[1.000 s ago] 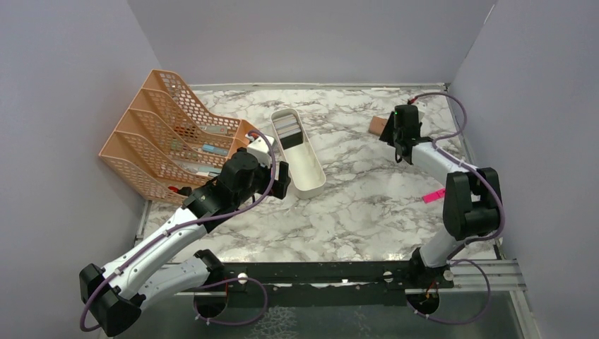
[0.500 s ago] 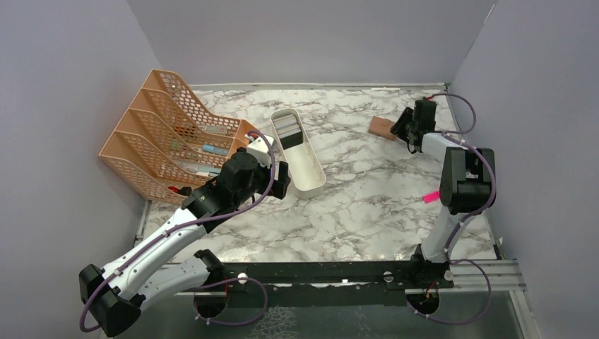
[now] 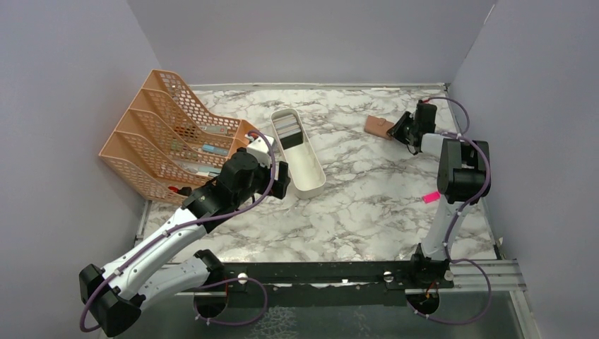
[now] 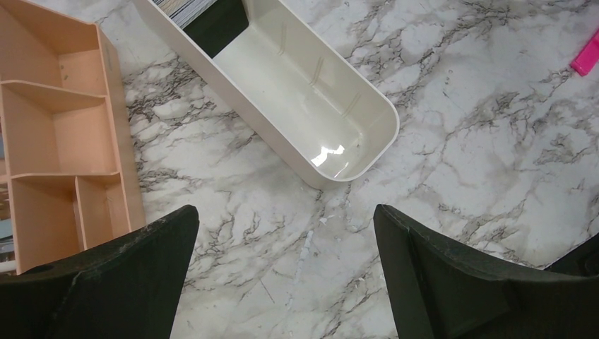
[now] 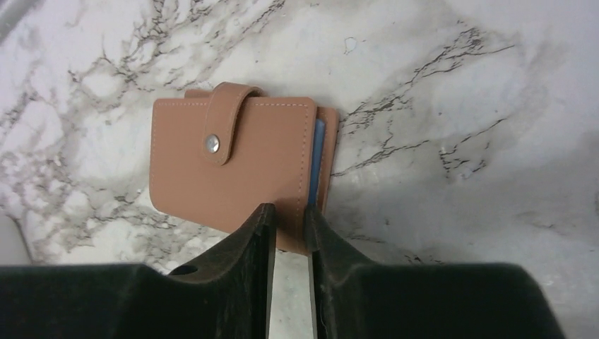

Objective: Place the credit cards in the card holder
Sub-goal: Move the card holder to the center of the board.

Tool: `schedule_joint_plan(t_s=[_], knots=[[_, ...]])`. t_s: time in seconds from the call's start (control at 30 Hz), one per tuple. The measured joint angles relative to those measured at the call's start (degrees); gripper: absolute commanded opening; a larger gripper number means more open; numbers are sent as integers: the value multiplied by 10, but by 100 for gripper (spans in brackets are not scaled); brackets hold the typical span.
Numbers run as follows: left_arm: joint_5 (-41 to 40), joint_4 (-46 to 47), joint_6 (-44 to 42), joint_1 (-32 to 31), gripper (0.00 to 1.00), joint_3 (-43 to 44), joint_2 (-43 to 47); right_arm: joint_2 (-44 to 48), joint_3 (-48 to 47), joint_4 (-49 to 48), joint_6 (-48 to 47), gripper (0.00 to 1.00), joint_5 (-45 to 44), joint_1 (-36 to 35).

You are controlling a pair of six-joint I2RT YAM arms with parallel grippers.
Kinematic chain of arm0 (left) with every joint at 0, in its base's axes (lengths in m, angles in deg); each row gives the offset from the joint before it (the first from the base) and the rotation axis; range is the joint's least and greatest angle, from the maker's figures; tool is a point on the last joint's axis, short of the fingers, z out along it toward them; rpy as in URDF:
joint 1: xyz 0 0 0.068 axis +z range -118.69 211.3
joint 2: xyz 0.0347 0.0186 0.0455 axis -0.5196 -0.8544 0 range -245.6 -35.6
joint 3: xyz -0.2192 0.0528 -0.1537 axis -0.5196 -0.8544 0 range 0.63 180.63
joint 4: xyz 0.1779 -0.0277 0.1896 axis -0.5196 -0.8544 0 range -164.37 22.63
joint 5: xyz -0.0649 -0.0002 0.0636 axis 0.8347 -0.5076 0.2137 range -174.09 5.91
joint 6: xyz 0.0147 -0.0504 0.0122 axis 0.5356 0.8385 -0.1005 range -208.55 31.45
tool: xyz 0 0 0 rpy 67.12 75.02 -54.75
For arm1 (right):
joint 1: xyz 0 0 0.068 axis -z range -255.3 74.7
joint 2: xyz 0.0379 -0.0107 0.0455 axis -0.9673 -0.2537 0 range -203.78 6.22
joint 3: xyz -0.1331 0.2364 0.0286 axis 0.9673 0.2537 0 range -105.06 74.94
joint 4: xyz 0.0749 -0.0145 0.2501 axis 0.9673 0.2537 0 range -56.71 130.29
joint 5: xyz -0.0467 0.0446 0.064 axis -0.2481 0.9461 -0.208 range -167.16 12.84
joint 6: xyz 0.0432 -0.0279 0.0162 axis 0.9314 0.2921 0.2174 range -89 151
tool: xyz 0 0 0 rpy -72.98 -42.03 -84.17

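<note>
At the far right of the worktop (image 3: 367, 198), the right gripper (image 5: 288, 208) had its fingers nearly together over the near edge of the card holder (image 5: 233, 166), grip unclear, so a shallow pinch could let it slip, while the left gripper (image 4: 284, 212) hung spread beside the tray (image 4: 297, 92).

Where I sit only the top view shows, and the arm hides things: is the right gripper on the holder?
Observer: The right gripper is nearly closed at the holder's near edge; whether it grips, I cannot tell.
Operator: Is the holder open?
Observer: No, its strap is snapped over the front.
Operator: Any card inside?
Observer: A blue card edge shows at its right side.
</note>
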Motion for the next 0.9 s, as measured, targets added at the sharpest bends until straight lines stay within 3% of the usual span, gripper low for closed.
schedule_joint_plan(t_s=[0.07, 0.1, 0.47, 0.6, 0.73, 0.9], knots=[[-2, 0, 0, 0, 94, 0, 0, 2, 5, -9, -2, 2, 13, 0], [-3, 0, 0, 0, 93, 0, 0, 4, 10, -12, -3, 1, 18, 0], [-13, 0, 46, 1, 82, 0, 2, 162, 122, 39, 9, 1, 53, -3], [-6, 12, 121, 1, 77, -15, 10, 249, 181, 78, 26, 1, 53, -13], [26, 66, 229, 3, 64, -64, 18, 329, 252, 112, 51, 1, 71, -18], [77, 156, 341, 4, 62, -146, 20, 454, 344, 157, 88, 1, 100, -33]])
